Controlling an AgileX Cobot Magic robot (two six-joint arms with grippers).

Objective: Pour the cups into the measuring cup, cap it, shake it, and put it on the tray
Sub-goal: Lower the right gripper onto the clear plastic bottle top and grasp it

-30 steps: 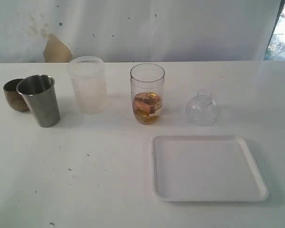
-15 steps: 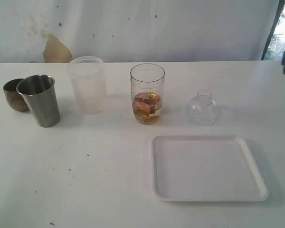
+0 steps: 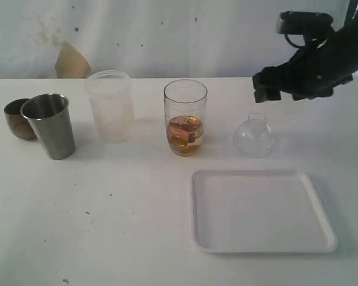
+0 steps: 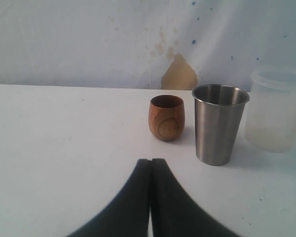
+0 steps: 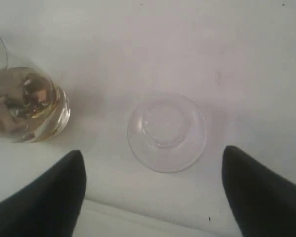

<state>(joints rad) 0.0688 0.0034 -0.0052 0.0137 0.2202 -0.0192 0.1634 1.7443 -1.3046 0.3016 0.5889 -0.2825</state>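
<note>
The right gripper (image 3: 267, 92) hangs in the air above the small clear dome lid (image 3: 253, 137). Its two dark fingers (image 5: 49, 197) are spread wide, one to each side of the lid as the wrist camera looks down on it. There is nothing between them and they touch nothing.

The left gripper (image 4: 151, 165) is high over the white table (image 3: 107, 208), with its fingers pressed flat together and nothing caught in them. Just ahead of it are the wooden cup (image 4: 166, 117) and the steel tumbler (image 4: 219, 123), with the frosted plastic cup (image 4: 276, 108) beside the tumbler.

The measuring cup (image 3: 185, 117) stands upright and uncapped in the middle of the table. Its lower part holds amber and orange contents. The frosted cup is on one side of it and the dome lid is on the other, both a little apart from it. The white tray (image 3: 259, 211) lies flat on the near side of the lid with nothing on it.
</note>
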